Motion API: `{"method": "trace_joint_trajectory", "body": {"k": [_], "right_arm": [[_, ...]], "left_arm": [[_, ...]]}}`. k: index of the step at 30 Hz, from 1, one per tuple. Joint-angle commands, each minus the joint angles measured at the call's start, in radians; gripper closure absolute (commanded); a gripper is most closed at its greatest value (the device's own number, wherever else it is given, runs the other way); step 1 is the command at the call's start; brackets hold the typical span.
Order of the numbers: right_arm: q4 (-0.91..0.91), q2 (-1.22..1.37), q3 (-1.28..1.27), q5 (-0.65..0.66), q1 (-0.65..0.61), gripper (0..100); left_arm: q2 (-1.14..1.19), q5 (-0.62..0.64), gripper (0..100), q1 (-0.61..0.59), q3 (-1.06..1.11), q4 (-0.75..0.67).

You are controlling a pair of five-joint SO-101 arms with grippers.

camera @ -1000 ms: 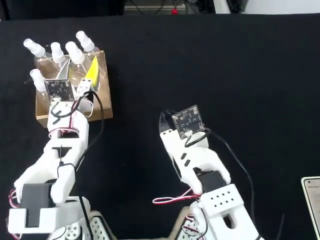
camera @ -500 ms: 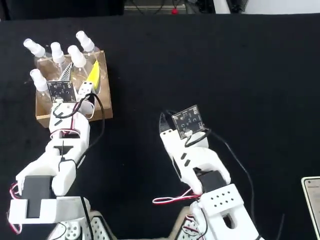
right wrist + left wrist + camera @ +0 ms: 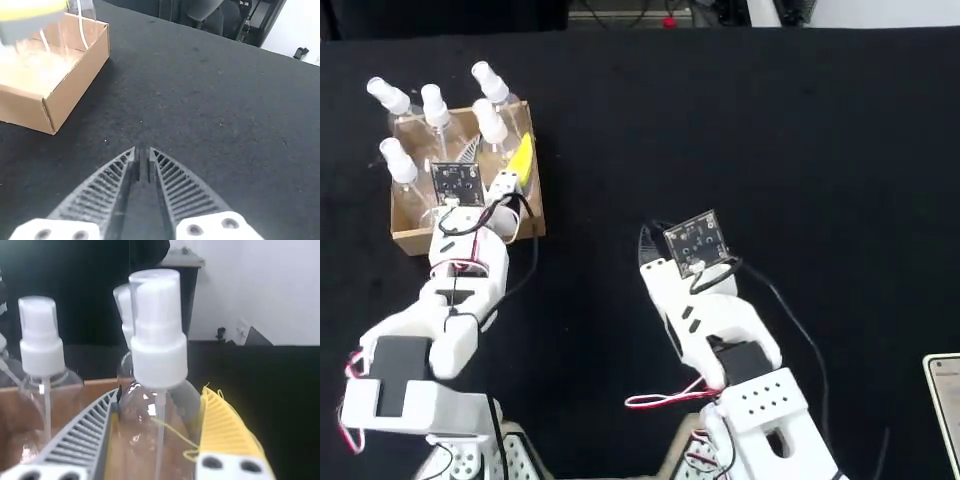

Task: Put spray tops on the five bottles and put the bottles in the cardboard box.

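Left wrist view: left gripper [image 3: 162, 390] fingers clamped on a spray-topped bottle [image 3: 156, 340], upright inside the cardboard box [image 3: 415, 238], right side. Four other capped bottles [image 3: 433, 103] stand in the box. Right gripper [image 3: 142, 150] pinched together, empty, right of the box.

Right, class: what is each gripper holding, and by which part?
The left gripper holds a bottle by its body, below the spray top. The right gripper holds nothing.

Left end effector [image 3: 496, 150] clamped about a bottle [image 3: 157, 410]; right end effector [image 3: 142, 151] closed, tips nearly together.
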State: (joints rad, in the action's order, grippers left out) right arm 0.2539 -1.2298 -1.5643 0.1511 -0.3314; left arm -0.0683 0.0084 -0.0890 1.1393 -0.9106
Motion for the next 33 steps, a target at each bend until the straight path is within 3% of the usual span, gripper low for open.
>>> {"method": "trace_joint_trajectory", "body": {"k": [1,11,33], "right_arm": [[-0.026,0.001,0.005,0.009,0.012,96.6],[-0.026,0.001,0.007,0.012,0.012,96.6],[-0.026,0.001,0.007,0.012,0.012,96.6]], "left_arm": [[0.028,-0.002,90,0.002,-0.041,-0.026],[0.124,-0.011,90,0.021,0.065,-0.278],[0.132,-0.002,89,0.030,0.145,-0.278]]}}
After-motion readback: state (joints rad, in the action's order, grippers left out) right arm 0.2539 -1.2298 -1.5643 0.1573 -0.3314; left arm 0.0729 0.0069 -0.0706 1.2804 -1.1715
